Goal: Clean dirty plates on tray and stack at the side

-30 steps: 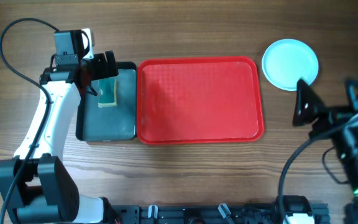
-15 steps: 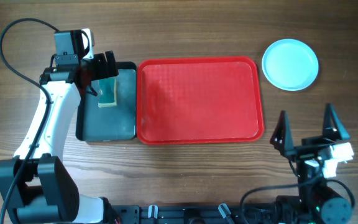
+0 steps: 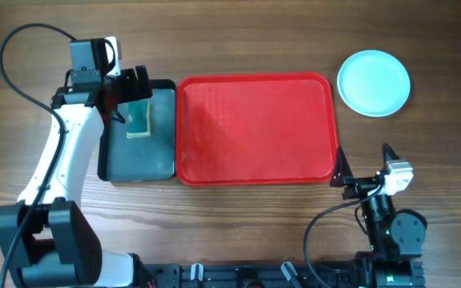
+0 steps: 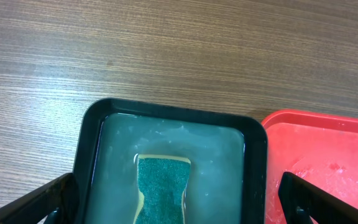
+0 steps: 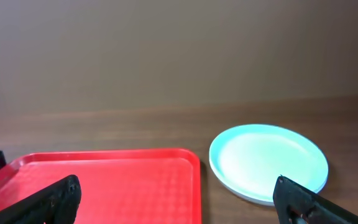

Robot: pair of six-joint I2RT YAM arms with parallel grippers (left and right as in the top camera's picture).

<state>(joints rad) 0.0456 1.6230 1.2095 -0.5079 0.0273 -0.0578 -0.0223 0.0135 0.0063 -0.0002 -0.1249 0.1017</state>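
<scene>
Overhead view: right gripper [image 3: 362, 164] hangs well above the table [image 3: 238, 40], fingers spread wide, nothing between them. Its left finger is just beside the near right corner of the tray [image 3: 254, 128]. The tray is red and rectangular with rounded corners, a raised rim and a textured floor. It lies at 10 o'clock from the right gripper, long side left to right. The plates [image 3: 374, 82] are well apart from that gripper at 12 o'clock, on the bare wood off the tray, near the tray's far right corner but not touching it. The top plate is round, shallow and pale aqua. In the right wrist view the near rim looks layered, whiter below; how many plates are in the stack cannot be told. That view puts the plates ahead at 1 o'clock and the tray at 10 o'clock.

Left gripper [image 3: 130, 84] hangs over the far end of the black tray [image 3: 138, 160], which touches the red tray's left rim. Its jaws are wide apart and grip nothing. In the left wrist view the sponge [image 4: 161, 186] lies between the fingers, green face up, in cloudy water. The red tray's corner at 3 o'clock shows whitish wet smears. The plates are far off at 3 o'clock from this gripper.
</scene>
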